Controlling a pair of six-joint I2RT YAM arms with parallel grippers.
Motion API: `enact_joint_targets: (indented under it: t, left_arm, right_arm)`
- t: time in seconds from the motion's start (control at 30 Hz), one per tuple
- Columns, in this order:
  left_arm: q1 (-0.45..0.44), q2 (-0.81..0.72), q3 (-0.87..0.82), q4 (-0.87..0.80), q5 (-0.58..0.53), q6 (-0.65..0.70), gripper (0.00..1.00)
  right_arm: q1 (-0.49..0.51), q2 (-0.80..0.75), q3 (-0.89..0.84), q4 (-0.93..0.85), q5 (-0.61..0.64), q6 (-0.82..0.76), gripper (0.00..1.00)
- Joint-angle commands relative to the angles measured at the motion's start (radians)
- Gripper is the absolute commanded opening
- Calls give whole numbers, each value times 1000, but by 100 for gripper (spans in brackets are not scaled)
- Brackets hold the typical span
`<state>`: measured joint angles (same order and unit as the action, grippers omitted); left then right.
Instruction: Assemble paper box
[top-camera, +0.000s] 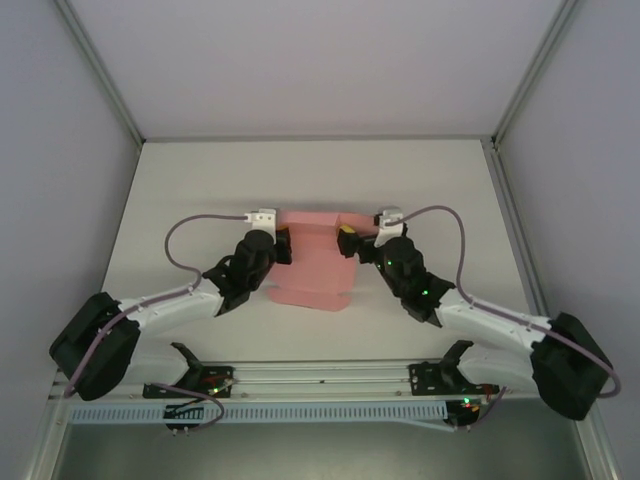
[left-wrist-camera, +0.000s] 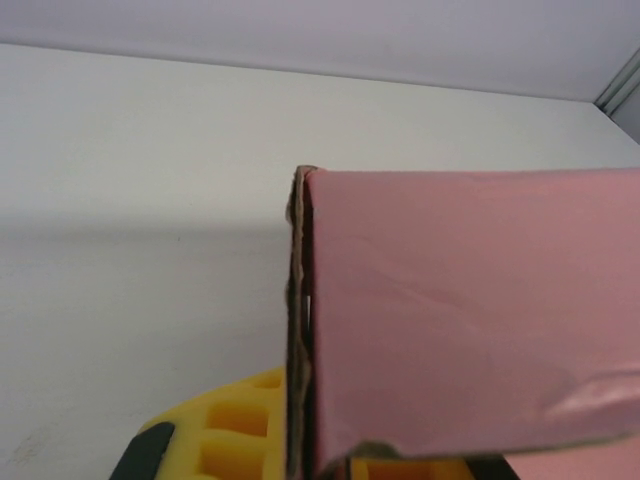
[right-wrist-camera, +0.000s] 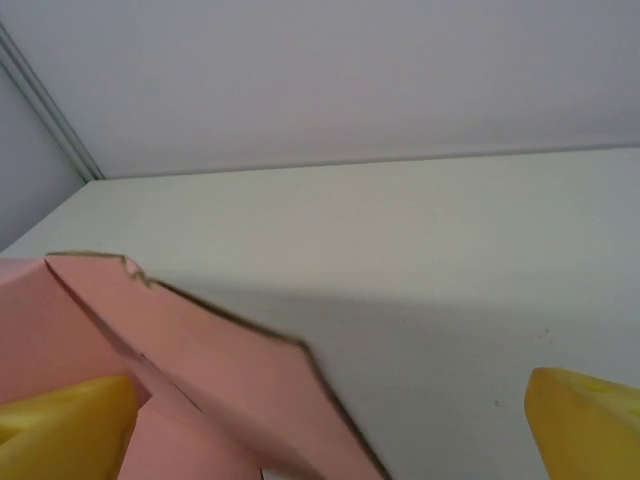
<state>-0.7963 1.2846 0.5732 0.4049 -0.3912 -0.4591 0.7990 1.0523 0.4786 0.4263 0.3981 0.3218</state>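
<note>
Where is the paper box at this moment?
In the top view the paper box lies mid-table, between the left gripper and the right gripper.

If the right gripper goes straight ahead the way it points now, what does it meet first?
Most likely the paper box: its pink flap crosses part of the open right gripper's path. Beside it lies bare table; depth is unclear.

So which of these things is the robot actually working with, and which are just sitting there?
Part of the job:
- salmon-pink thin card box, partly folded
- left gripper beside it
- right gripper, yellow-fingered

Just there:
- white table
- grey cables looping from the wrists
- metal rail at the near edge
</note>
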Motion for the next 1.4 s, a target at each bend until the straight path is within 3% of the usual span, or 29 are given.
enact_joint_targets:
  t: [0.0, 0.23, 0.63, 1.07, 1.37]
  left_arm:
    - [24, -33, -4, -12, -29, -25, 0]
    - [41, -63, -10, -23, -10, -20, 0]
    - [41, -81, -24, -25, 45, -9, 0]
    - [41, -47, -12, -20, 67, -21, 0]
    - [41, -62, -19, -18, 79, -44, 0]
  right_arm:
    - [2, -127, -40, -173, 65, 111, 100]
    - [-3, -272, -92, -434, 147, 229, 100]
    - [-68, -7, 8, -273, 147, 149, 100]
    - [-68, 148, 141, -186, -257, 1, 100]
    - [-65, 261, 154, -77, -206, 30, 100]
